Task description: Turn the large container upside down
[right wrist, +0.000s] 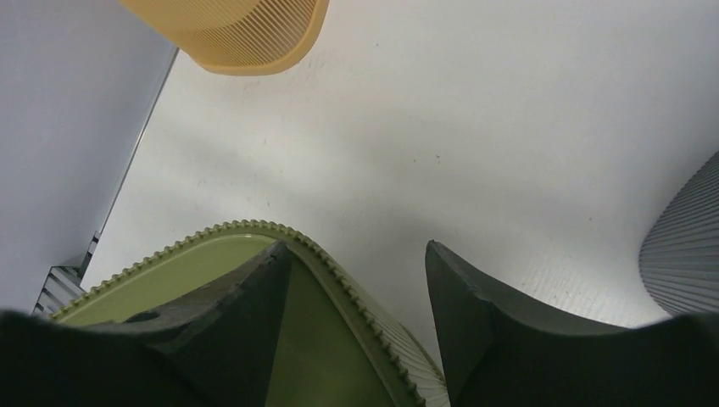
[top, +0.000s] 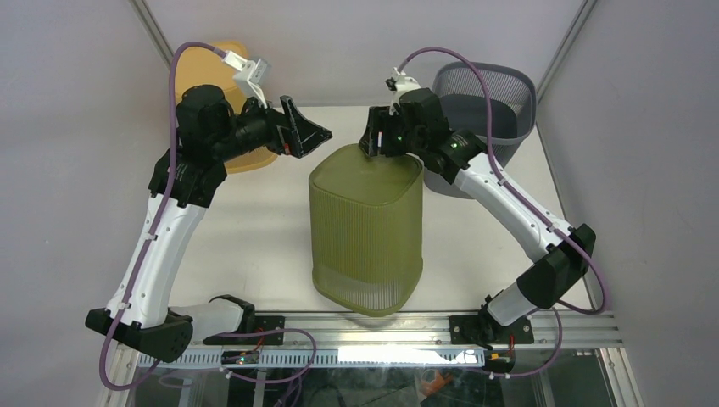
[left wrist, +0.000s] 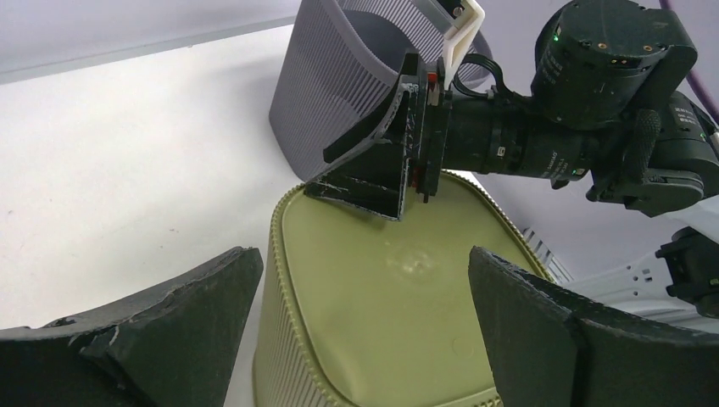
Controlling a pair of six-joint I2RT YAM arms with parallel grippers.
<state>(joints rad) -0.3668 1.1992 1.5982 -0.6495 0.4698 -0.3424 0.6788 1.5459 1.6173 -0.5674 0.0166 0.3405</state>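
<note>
The large container [top: 366, 229], an olive-green ribbed bin, stands in the middle of the bench [top: 237, 237], between the two arms. Its closed flat base faces up and its wider mouth appears to rest on the surface. Judged from that, the turn-over looks done and the step in hand is letting go.

The right claw [top: 377, 140] sits at the far edge of the upturned base. In its own wrist view one finger lies over the green base and the other hangs outside the ribbed wall. Bare bench shows between that outer finger and the wall, so the claw straddles the edge with its jaws apart and does not clamp it. The left claw [top: 309, 131] hovers just beyond the far left corner of the base, spread wide and holding nothing.

The next move calls for the right claw to rise straight off the edge before pulling back. A sideways drag could catch the inner finger on the rim and tip or slide the bin.

The bench is matt white and lightly scuffed. A yellow ribbed basket [top: 216, 55] sits at the far left corner, partly behind the left arm. A grey ribbed basket [top: 500, 93] sits at the far right corner. Pale grey panels wall the space, and an aluminium rail [top: 365, 326] runs along the near edge.
</note>
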